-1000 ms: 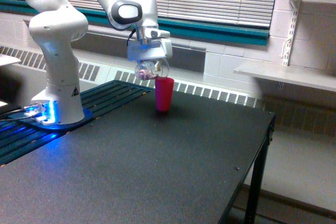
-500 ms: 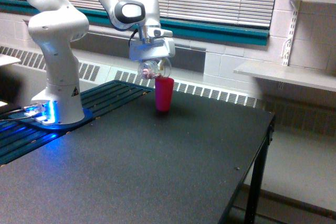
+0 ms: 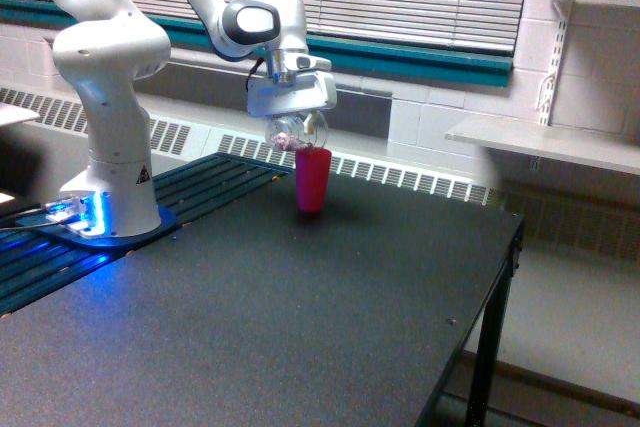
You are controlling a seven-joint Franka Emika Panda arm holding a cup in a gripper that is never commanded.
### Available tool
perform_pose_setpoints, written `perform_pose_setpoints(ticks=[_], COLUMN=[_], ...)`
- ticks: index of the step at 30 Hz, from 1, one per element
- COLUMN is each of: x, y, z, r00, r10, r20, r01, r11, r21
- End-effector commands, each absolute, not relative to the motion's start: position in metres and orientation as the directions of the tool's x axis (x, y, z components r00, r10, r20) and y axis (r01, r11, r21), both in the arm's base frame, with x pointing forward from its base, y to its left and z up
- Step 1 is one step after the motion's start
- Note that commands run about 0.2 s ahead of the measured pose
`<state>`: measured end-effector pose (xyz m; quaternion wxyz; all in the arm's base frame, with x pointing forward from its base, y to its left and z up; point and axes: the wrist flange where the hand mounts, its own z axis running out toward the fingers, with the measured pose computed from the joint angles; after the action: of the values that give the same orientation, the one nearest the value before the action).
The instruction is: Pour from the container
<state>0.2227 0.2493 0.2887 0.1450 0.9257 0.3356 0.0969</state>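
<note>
Exterior view: a clear cup (image 3: 293,133) with reddish bits is clasped by the gripper (image 3: 295,125). It is held tilted just above the rim of a pink cup (image 3: 312,179), which is set upright on the black table (image 3: 300,317).

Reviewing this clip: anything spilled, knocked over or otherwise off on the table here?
Nothing stands out. The tool holds the clear cup tipped on its side just above the rim of the pink cup, which stands upright on the black table. I see no bits scattered on the table, though small ones would be hard to spot.
</note>
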Motion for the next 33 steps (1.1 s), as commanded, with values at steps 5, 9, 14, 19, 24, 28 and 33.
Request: perform_pose_setpoints(ticks=[5,9,14,19,24,28,33], x=[0.2322,0.2321,0.2299,0.2282,0.2262,0.2244,0.2228], y=[0.2435,0.2452,0.2469,0.2472,0.2458,0.2449,0.2469], z=[0.2922,0.2926,0.2918,0.2914,0.2903,0.2905,0.2928], r00=[0.765,0.754,0.742,0.737,0.729,0.722,0.714], r10=[0.639,0.653,0.667,0.674,0.683,0.691,0.700], r20=[0.080,0.073,0.061,0.052,0.038,0.027,0.022], r01=[0.579,0.590,0.605,0.612,0.621,0.629,0.636], r11=[-0.736,-0.722,-0.706,-0.697,-0.684,-0.673,-0.661], r21=[0.352,0.362,0.367,0.374,0.383,0.390,0.398])
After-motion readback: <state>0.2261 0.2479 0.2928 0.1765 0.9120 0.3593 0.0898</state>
